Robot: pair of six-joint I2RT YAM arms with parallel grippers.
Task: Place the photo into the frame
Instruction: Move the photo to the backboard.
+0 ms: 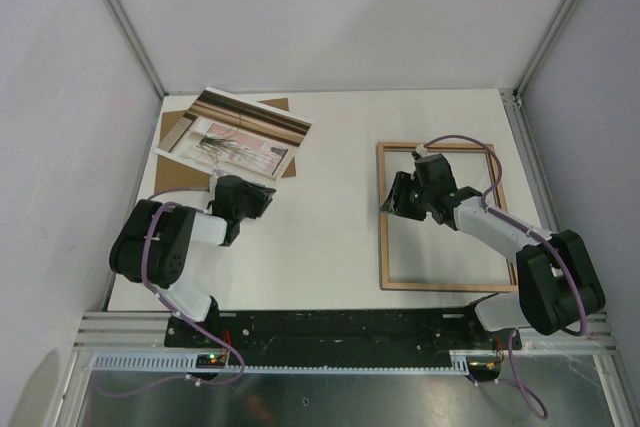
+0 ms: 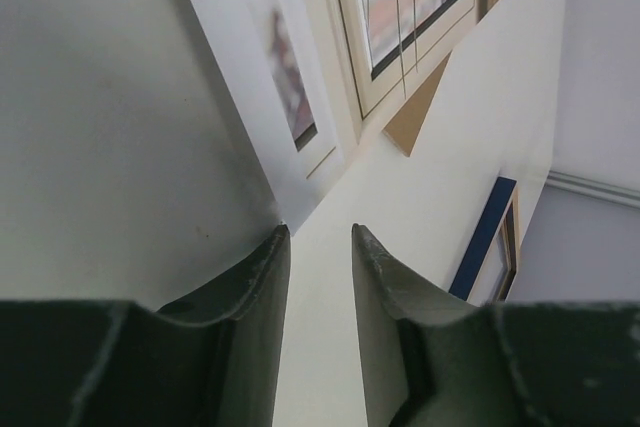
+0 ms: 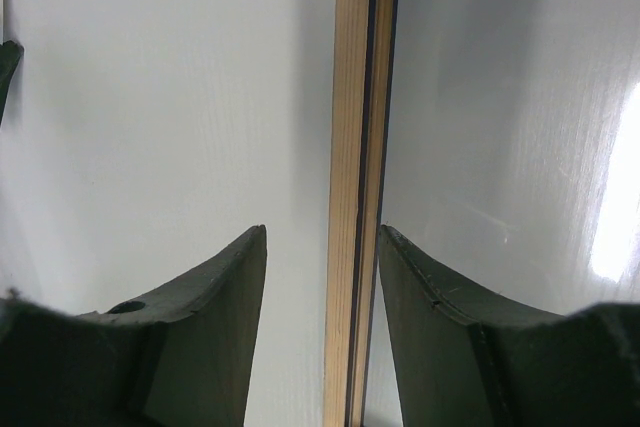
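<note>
Top external view has the photo (image 1: 240, 132) lying askew on a brown backing board (image 1: 172, 129) at the far left of the tabletop (image 1: 330, 207). It is well apart from the frame (image 1: 445, 286), which lies wood-side up on the right, ready to receive it. Left wrist view adds that the left hand (image 2: 320, 235) has its fingers apart at the print's near edge, not clamped, probably to pinch it. Right wrist view alone shows the right hand (image 3: 322, 232) open astride the frame's left rail, likely to steady it.

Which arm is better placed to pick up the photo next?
Left. Its gripper sits right at the photo's near corner, jaws apart. The right gripper is far off, straddling a rail of the frame.
</note>
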